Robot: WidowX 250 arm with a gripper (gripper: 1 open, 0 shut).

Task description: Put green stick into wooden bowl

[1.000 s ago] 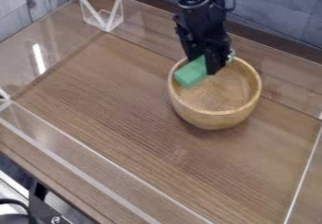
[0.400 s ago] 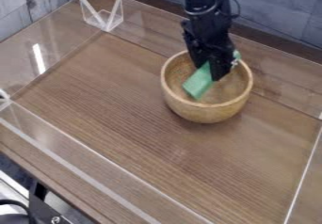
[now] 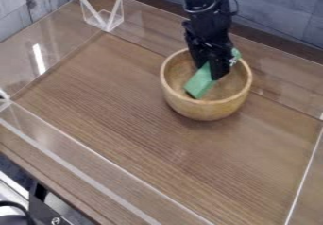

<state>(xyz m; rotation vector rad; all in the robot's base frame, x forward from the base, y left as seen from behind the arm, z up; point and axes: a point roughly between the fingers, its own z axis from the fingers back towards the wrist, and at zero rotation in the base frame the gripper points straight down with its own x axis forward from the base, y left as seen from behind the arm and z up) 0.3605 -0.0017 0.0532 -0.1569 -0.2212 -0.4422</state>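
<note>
The wooden bowl [image 3: 202, 108] stands on the wood-grain table, right of the middle. The black gripper [image 3: 212, 69] reaches down into the bowl from above, pointing steeply downward. Its fingers are shut on the middle of the green stick [image 3: 198, 82]. The stick hangs tilted inside the bowl's hollow, with its lower end toward the left inner wall, near or on the bottom. The stick is partly hidden behind the fingers.
A low clear plastic wall [image 3: 139, 181] runs around the table top. A small clear plastic stand [image 3: 101, 14] sits at the back left corner. The arm [image 3: 195, 2] comes in from the top edge, above the bowl.
The gripper has carried the green stick from over the bowl's left rim down into the hollow. The bowl has slid a little to the left and away.
</note>
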